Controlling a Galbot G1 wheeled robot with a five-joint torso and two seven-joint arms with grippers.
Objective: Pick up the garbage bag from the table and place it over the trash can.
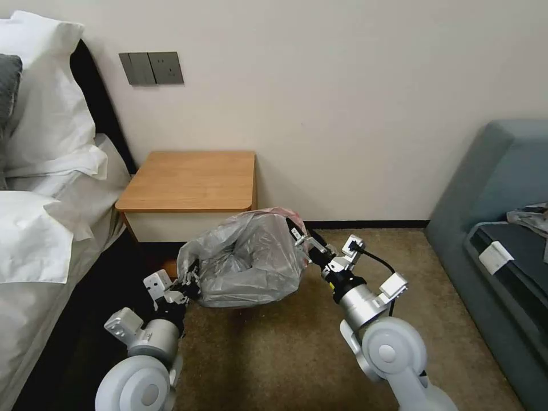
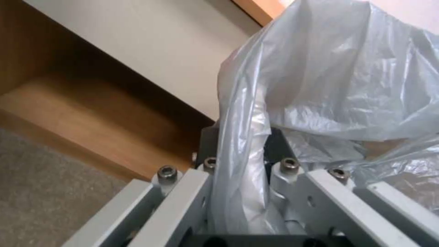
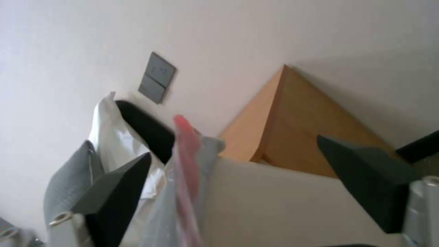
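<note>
while held up between both arms in front of the counter (image 1: 191,180), garbage bag (image 1: 251,260): grey translucent plastic, pinkish-red edge at top, mouth spread open, hanging clear of the carpet (image 1: 274,354). left gripper (image 1: 189,281): clamped on bag's left rim; plastic runs between its fingers (image 2: 279,151) in wrist view. right gripper (image 1: 302,242): at bag's right rim, fingers (image 3: 366,171) set wide, pink edge lying between them. counter: wood top, white front, against wall beside bed (image 1: 40,228).
</note>
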